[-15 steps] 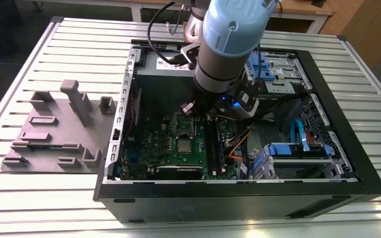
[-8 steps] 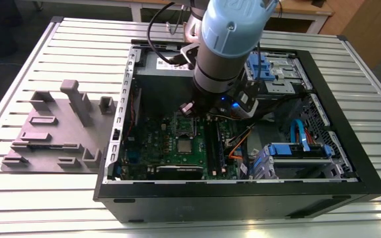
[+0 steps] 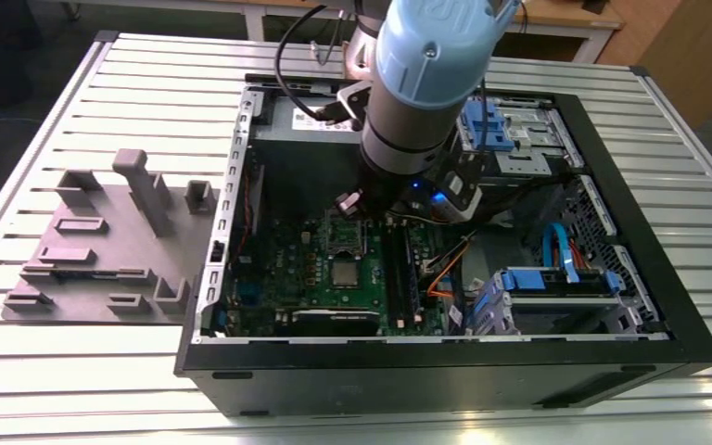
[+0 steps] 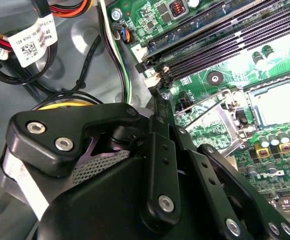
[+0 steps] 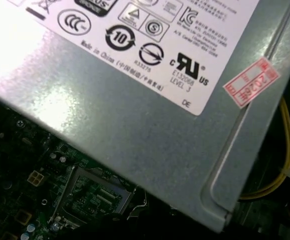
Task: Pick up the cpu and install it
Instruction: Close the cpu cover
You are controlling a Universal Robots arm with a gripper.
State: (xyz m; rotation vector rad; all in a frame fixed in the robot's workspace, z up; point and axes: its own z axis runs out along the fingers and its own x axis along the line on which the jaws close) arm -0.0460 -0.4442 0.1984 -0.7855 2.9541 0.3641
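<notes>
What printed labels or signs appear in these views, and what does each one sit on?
White label on the large grey metal box, first wrist view: round and triangular compliance symbols plus small print.
Red-bordered sticker on that box: red characters, too blurred to read.
White tags on black cables, second wrist view: square code, print too small to read.
Green motherboard: tiny white markings, unreadable.

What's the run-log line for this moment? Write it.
end effector: inside open case, above motherboard | cpu: flat on motherboard, not held
</notes>
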